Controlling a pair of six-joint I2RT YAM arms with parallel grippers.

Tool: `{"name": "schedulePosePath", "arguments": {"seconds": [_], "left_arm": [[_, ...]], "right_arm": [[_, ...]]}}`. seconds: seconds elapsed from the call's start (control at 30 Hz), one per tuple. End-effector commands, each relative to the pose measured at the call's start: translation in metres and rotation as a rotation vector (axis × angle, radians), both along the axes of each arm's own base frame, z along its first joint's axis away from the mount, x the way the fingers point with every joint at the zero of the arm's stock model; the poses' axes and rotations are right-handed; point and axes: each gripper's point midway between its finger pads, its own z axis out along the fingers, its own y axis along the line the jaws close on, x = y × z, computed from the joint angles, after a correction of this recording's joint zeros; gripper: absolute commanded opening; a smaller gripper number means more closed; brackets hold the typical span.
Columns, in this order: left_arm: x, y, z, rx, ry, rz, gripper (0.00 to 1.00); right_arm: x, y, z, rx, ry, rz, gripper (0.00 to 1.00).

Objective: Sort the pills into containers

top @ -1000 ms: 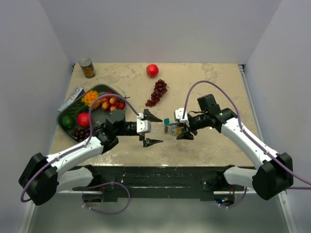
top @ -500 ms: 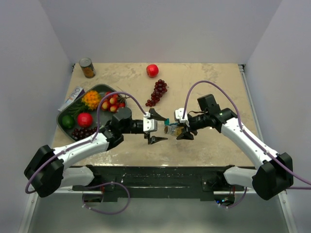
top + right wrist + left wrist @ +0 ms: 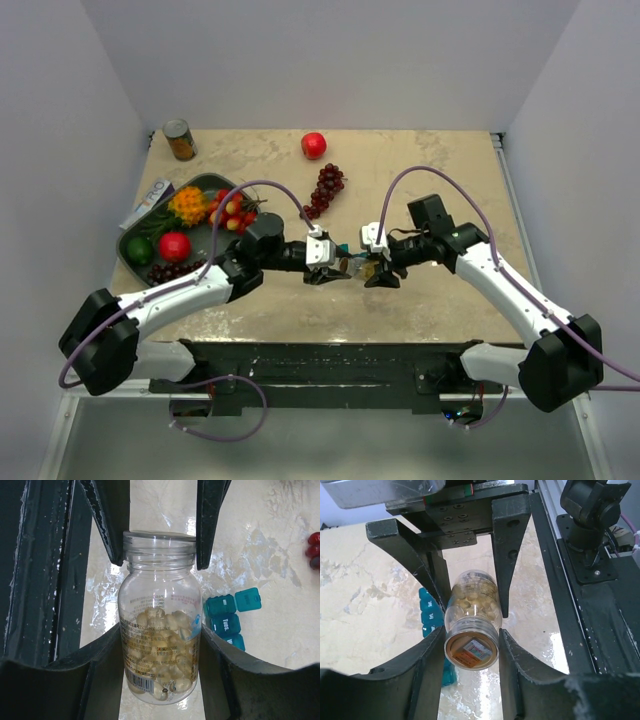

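A: Over the middle of the table (image 3: 440, 170), apparently held off the surface and lying sideways: a clear pill bottle (image 3: 159, 630), clamped across the belly by the right gripper (image 3: 377, 268).

B: And pinched at the mouth end by the left gripper (image 3: 334, 268), fingers (image 3: 427, 660) tight against both sides of the neck. No gap to be seen there.

A: Looks light, going by the fill: about half full of pale pills (image 3: 472, 597). Hard, glossy plastic, so probably slippery. Best taken squarely across belly and neck, exactly as gripped now.

B: Loose cargo too, likely to slide toward whichever end tips down. Worth pouring gently.

A: And the target?

B: Lying flat on the table, just under and beside the bottle: the teal pill organiser (image 3: 226, 616). Small, light, liable to skid if nudged.

A: From the right wrist: printed label, barcode, "Tues." on one lid, another lid apparently swung out sideways. From above, only a teal speck between the grippers.

B: From the left wrist, something hidden elsewhere: a tan disc (image 3: 471, 651) with a sticker across the bottle's mouth. Cap or seal, cannot tell. Probably needs removing before any sorting.
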Motion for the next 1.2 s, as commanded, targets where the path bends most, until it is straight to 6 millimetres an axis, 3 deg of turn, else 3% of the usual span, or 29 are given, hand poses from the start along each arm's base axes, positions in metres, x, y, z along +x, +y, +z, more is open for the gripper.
{"name": "schedulePosePath", "arguments": {"seconds": [0.0,0.13,0.2,0.27,0.3,0.33,0.43,0.57,0.67,0.77,0.83,0.97,1.03,1.17], "left_arm": [[0.004,-0.004,0.021,-0.028,-0.005,0.015,0.0],[0.0,0.002,0.027,-0.074,0.169,0.093,0.0],[-0.001,0.005,0.042,-0.143,0.232,0.125,0.0],[0.008,0.013,0.046,-0.201,0.418,0.259,0.0],[0.012,0.017,0.038,-0.18,0.503,0.316,0.0],[0.019,0.018,0.045,-0.205,0.591,0.378,0.0],[0.021,0.024,0.045,-0.206,0.751,0.444,0.0],[0.016,0.032,0.054,-0.256,0.863,0.465,0.0],[0.022,0.041,0.045,-0.256,0.935,0.526,0.0],[0.046,0.068,0.005,-0.179,0.965,0.723,0.0],[0.058,0.096,-0.042,-0.077,1.0,0.888,0.0],[0.063,0.124,-0.102,0.051,1.043,1.039,0.01],[0.064,0.131,-0.125,0.122,1.034,1.076,0.06],[0.065,0.141,-0.149,0.207,1.025,1.136,0.17]], "right_arm": [[-0.003,0.004,0.012,0.041,-0.026,0.018,0.01],[0.0,0.004,0.011,0.036,-0.032,-0.001,0.01],[0.002,0.003,0.01,0.035,-0.033,-0.011,0.01],[0.003,0.003,0.009,0.034,-0.03,-0.023,0.01],[0.004,0.003,0.009,0.031,-0.031,-0.028,0.01],[0.006,0.002,0.01,0.031,-0.034,-0.033,0.01],[0.007,0.002,0.009,0.032,-0.029,-0.042,0.01],[0.007,0.002,0.01,0.036,-0.025,-0.041,0.01],[0.008,0.0,0.011,0.04,-0.023,-0.045,0.01],[0.014,-0.002,0.015,0.062,-0.013,-0.083,0.0],[0.023,-0.005,0.02,0.095,0.005,-0.151,0.0],[0.064,-0.029,0.03,0.187,0.008,-0.363,0.0],[0.073,-0.037,0.032,0.202,0.035,-0.447,0.0],[0.094,-0.054,0.031,0.195,0.022,-0.582,0.01]]}}
